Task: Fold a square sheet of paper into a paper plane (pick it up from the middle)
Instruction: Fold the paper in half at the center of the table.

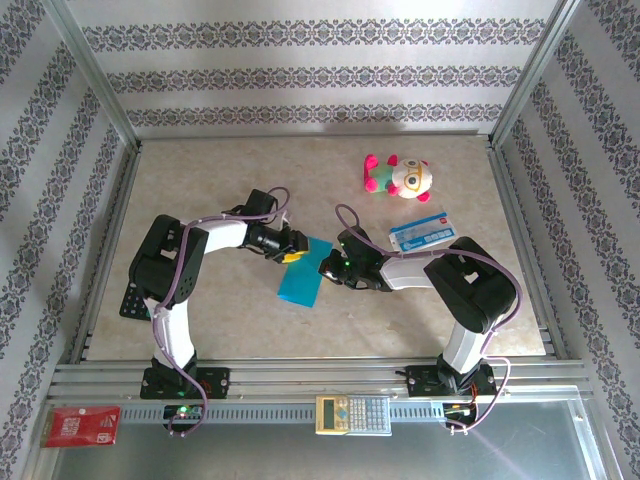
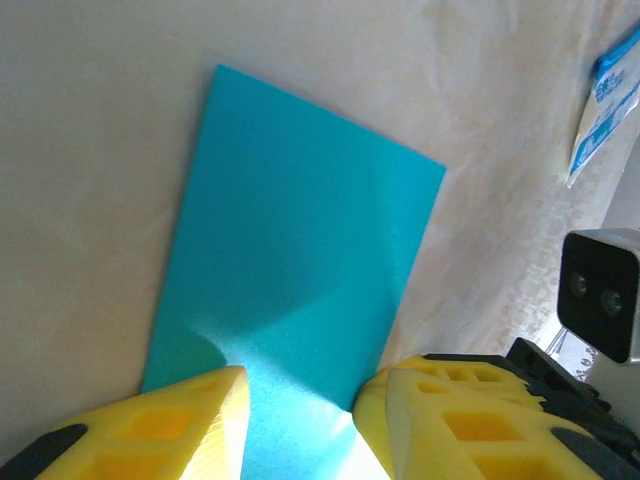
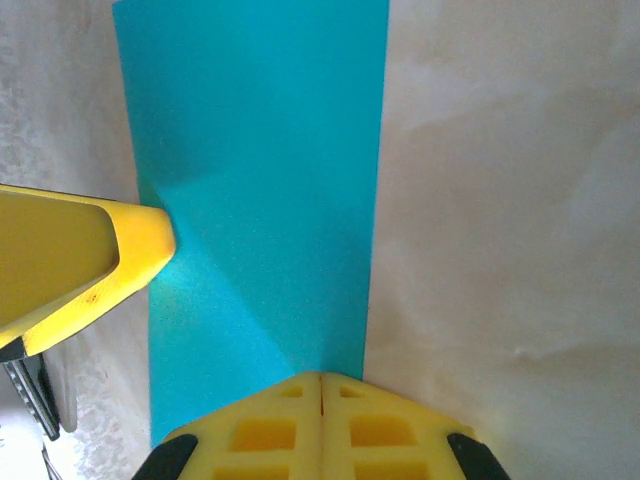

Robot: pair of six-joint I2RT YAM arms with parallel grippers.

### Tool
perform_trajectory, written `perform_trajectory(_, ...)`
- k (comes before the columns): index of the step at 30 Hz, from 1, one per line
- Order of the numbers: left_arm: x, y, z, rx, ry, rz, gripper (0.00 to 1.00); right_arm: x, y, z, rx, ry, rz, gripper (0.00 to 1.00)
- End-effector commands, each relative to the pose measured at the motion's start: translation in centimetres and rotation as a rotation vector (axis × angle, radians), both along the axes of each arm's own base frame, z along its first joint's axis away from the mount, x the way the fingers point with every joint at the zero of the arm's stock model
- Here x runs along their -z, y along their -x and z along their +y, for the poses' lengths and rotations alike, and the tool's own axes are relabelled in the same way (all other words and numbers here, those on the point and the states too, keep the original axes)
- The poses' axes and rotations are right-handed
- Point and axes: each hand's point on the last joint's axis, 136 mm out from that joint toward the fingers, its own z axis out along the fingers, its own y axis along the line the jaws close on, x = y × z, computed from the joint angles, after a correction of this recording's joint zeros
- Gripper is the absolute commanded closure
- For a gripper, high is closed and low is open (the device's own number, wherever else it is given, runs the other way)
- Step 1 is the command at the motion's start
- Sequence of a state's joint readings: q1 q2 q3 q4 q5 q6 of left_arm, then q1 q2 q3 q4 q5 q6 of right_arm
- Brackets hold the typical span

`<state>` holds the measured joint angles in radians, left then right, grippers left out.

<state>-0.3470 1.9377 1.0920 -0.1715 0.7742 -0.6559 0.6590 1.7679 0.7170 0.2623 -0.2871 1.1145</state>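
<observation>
A teal-blue sheet of paper (image 1: pixel 303 272) lies flat near the middle of the table (image 1: pixel 220 190), showing as a narrow rectangle, long sides running far to near. Both arms meet over it.

The left gripper (image 1: pixel 296 250) is at the sheet's far-left end. In its wrist view, the yellow fingers (image 2: pixel 200 412) of the left gripper (image 2: pixel 300 400) stand parted, with blue paper showing in the gap. Whether their tips press on the sheet is hard to judge.

The right gripper (image 1: pixel 328 268) comes in from the right. Its wrist view shows its two fingers (image 3: pixel 270 425) clenched together with nothing between them, the joined tip (image 3: pixel 320 385) over the paper's long right edge, apparently resting on it.

A plush toy (image 1: pixel 398 177) sits far right, and a white-and-blue printed card (image 1: pixel 420 230) lies just nearer. Both are apart from the sheet. A calculator (image 1: pixel 352 413) rests on the near rail.
</observation>
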Motion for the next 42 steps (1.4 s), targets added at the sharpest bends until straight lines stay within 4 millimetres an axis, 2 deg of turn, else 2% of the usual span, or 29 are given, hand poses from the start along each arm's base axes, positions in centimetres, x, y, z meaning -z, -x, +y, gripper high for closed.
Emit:
perform_trajectory(1, 1.4, -0.4, 1.6, -0.017, -0.035, 0.001, 0.58, 9.5, 8.3, -10.3, 0.044, 0.454, 0.326, 1.00)
perform_trajectory(4, 1.3, -0.6, 1.8, -0.020, -0.027, -0.001, 0.57, 9.5, 8.3, -10.3, 0.043, 0.454, 0.325, 1.00)
perform_trajectory(8, -0.9, -0.5, 1.1, -0.035, 0.046, -0.027, 0.55, 9.5, 8.4, -10.3, 0.047, 0.455, 0.327, 1.00)
perform_trajectory(11, -2.6, 0.3, 1.0, -0.047, 0.091, -0.043, 0.55, 9.4, 8.4, -10.3, 0.047, 0.454, 0.327, 1.00)
perform_trajectory(15, -3.3, 2.2, 1.0, -0.050, 0.128, -0.032, 0.55, 9.5, 8.4, -10.3, 0.044, 0.457, 0.327, 1.00)
perform_trajectory(19, -2.7, 4.0, 0.7, -0.035, 0.138, 0.000, 0.55, 9.5, 8.3, -10.3, 0.043, 0.457, 0.325, 1.00)
perform_trajectory(25, -0.3, 5.7, 1.5, -0.026, 0.080, 0.059, 0.58, 9.5, 8.3, -10.3, 0.042, 0.455, 0.323, 1.00)
perform_trajectory(33, 2.2, 6.6, 2.7, -0.035, 0.026, 0.099, 0.61, 9.4, 8.3, -10.3, 0.041, 0.457, 0.321, 1.00)
perform_trajectory(42, 2.6, 7.1, 3.6, -0.036, -0.007, 0.102, 0.62, 9.3, 8.3, -10.3, 0.041, 0.459, 0.319, 1.00)
